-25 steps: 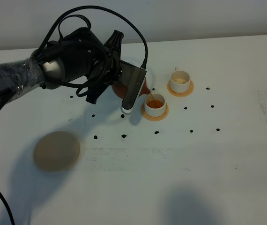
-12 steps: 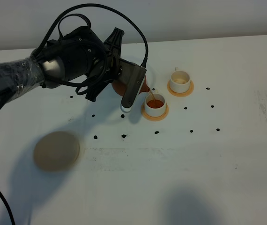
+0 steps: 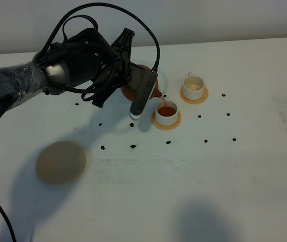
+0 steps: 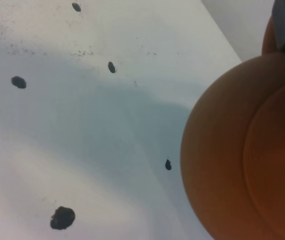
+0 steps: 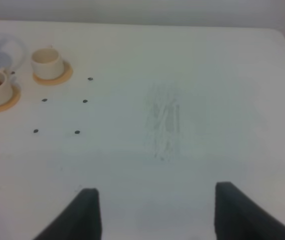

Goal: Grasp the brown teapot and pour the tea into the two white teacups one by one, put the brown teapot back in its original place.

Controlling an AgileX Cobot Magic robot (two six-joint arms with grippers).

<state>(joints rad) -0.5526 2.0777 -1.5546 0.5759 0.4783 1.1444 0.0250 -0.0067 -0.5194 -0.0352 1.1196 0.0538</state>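
Teapot (image 3: 127, 92) up off the worktop (image 3: 194, 191), tipped spout-down just beside and above the rim of the nearer cup (image 3: 166, 119), a thin amber thread running from the spout into the tea (image 3: 167, 111) pooled there. Liquid already well up inside that cup, so probably close to the point of easing the tilt back. Most likely stiff, brittle clay, fairly heavy for its size and heavier with liquid shifting inside. Smooth rounded sides, so probably slippery under hard pads. Best held across the round body or by the loop handle, firmly but without crushing, and kept from rolling in the grip while tipped. Lid worth minding too, given the risk of it sliding off at a steep angle. Left jaws pinching the teapot by its handle, the round brown belly filling much of the left wrist view. Nearer cup seated on an orange coaster (image 3: 166, 124). Farther cup (image 3: 193, 86) just beyond on its own orange coaster (image 3: 203, 96), pale inside with no dark tea showing, so seemingly next in line. Beige disc (image 3: 61, 162) lying bare, well apart toward the near left of the worktop, presumably the spot for setting the teapot down afterwards. Small dark specks (image 3: 133, 146) scattered over the white surface. Right jaws about half open with nothing between them, over bare worktop well away from both cups.
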